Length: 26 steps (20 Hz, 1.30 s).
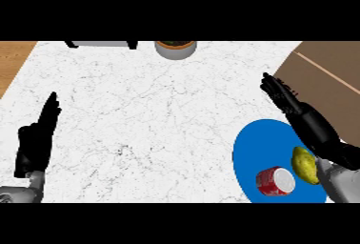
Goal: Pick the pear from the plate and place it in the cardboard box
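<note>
R hand (309, 124) open, fingers straight, empty, reaches past pear (304, 164) on plate (249, 147). Risk: pulling back for the grab could knock can (275, 181) just beside pear. L hand (35, 143) open, resting at left.

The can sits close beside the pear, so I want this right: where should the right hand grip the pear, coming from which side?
Probably from above, after drawing the right hand back over it. The pear lies flat on the blue plate, long axis pointing away from the robot; close the fingers across its far half, since the red can crowds its near left.
</note>
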Tool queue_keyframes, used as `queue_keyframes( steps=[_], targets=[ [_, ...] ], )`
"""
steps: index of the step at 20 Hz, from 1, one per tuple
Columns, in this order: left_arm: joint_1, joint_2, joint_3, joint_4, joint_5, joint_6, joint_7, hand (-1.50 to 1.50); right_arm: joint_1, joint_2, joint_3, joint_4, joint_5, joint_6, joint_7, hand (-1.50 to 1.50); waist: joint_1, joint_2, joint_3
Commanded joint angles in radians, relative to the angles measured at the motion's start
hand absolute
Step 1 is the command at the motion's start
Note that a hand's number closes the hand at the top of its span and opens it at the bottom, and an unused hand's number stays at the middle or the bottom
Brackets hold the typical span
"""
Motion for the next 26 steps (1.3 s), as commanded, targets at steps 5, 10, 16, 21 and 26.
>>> queue_keyframes(
  steps=[5, 10, 16, 21, 26],
  targets=[
    [-0.010, -0.054, 0.054, -0.060, 0.155, -0.066, 0.001, 0.00, 0.220, 0.100, -0.242, 0.202, -0.471, 0.133, -0.030, -1.50, -0.038, 0.024, 0.042],
    [0.014, -0.072, 0.069, -0.092, 0.264, -0.145, 0.030, 0.00, 0.265, 0.095, -0.525, 0.402, -0.617, 0.003, -0.057, -1.50, -0.039, 0.013, 0.038],
    [0.039, -0.012, 0.121, -0.110, 0.353, -0.268, 0.056, 0.00, 0.306, -0.122, -0.674, 0.607, -0.676, 0.457, -0.174, -1.50, 0.000, 0.009, 0.033],
    [0.037, -0.042, 0.106, -0.127, 0.333, -0.236, 0.055, 0.00, 0.340, -0.278, -0.525, 0.574, -0.383, 0.527, -0.176, -1.50, 0.012, 0.009, 0.033],
    [0.041, -0.023, 0.120, -0.115, 0.340, -0.276, 0.041, 0.00, 0.276, -0.415, -0.448, 0.615, -0.203, 0.593, -0.170, -1.50, 0.032, 0.013, 0.033]
  ],
)
